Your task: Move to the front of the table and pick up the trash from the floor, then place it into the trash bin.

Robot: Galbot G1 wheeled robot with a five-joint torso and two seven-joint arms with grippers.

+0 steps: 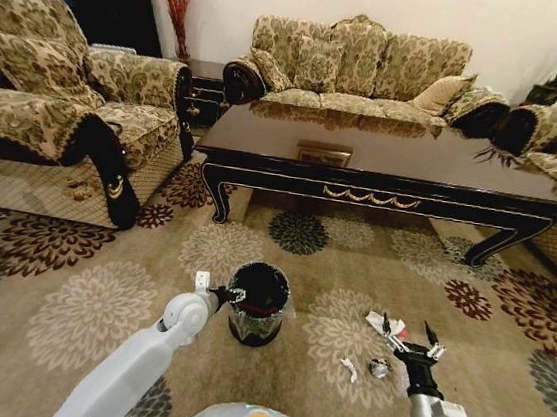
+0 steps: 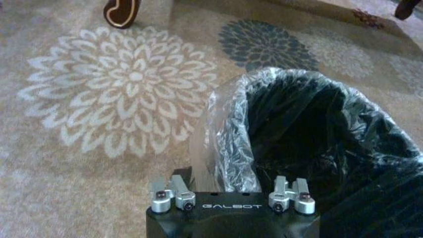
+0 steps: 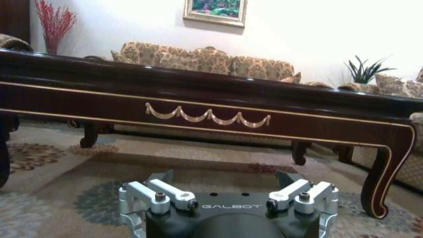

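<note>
Trash lies on the floor (image 1: pixel 64 325) before the table (image 1: pixel 383 170): three small pieces, one red-marked wrapper (image 1: pixel 384 324), one white scrap (image 1: pixel 349 368) lying slantwise, one grey wad (image 1: pixel 378 368). My right gripper (image 1: pixel 411 336) hangs open just beside them. My left gripper (image 1: pixel 231 295), released, touches one bin (image 1: pixel 257 305) at the rim.

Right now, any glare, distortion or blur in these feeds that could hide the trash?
Head view: wide-angle bend at the edges, sofa reflected on the glossy table; the trash scraps are small but readable beside the open right gripper. Left wrist view: soft overall, liner of the trash bin glints at the open left gripper. Right wrist view: table sharp, carpet dim beneath it.
</note>
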